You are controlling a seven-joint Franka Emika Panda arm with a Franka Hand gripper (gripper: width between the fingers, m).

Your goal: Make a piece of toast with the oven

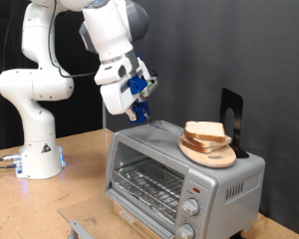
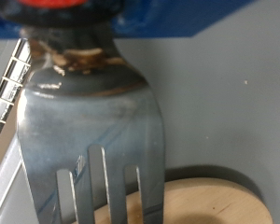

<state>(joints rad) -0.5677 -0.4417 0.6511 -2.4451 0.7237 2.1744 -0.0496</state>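
Note:
The silver toaster oven (image 1: 179,179) stands at the exterior view's lower right, its glass door folded down open in front of the wire rack. Two pale bread slices (image 1: 206,131) lie stacked on a round wooden plate (image 1: 209,154) on the oven's top. My gripper (image 1: 142,108) hangs just above the oven's top, to the exterior view's left of the plate. It is shut on a grey fork (image 2: 93,121), tines pointing sideways toward the plate. In the wrist view the fork fills the picture, with the plate's edge (image 2: 210,201) behind its tines. The bread is hidden there.
A black upright stand (image 1: 231,115) is on the oven's top behind the plate. The arm's white base (image 1: 38,149) stands on the wooden table at the exterior view's left. A grey metal piece (image 1: 82,229) lies at the bottom edge. Two knobs (image 1: 191,209) sit on the oven's front.

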